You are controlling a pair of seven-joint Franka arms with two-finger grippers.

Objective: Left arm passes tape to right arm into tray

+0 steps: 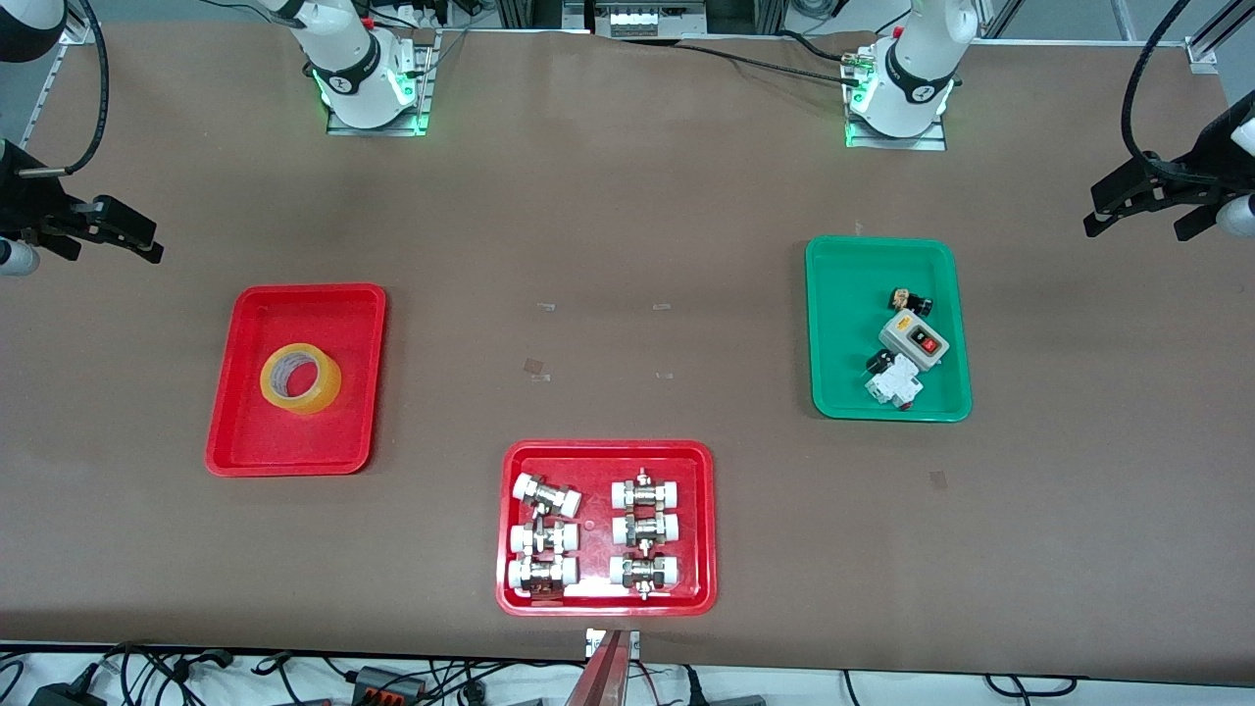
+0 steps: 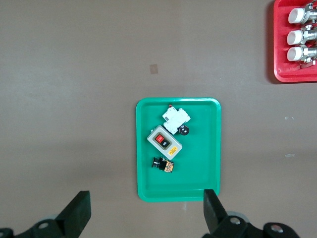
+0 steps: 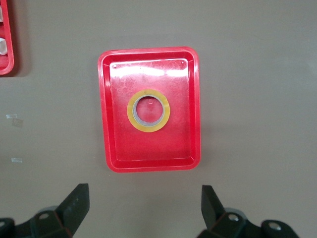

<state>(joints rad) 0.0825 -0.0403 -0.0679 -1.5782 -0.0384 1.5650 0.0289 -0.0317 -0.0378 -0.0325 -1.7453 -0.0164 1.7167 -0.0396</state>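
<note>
So the worktop (image 1: 627, 245) has loads of bare room round everything. The tray (image 1: 245, 431) sits toward my right arm's end, and the tape (image 1: 300, 378) lies flat on its floor, apart from the rim, so I'd call the job done. My right tool (image 1: 98, 230) and left tool (image 1: 1142, 201) hang spread wide and empty, each off an end of the worktop.
</note>
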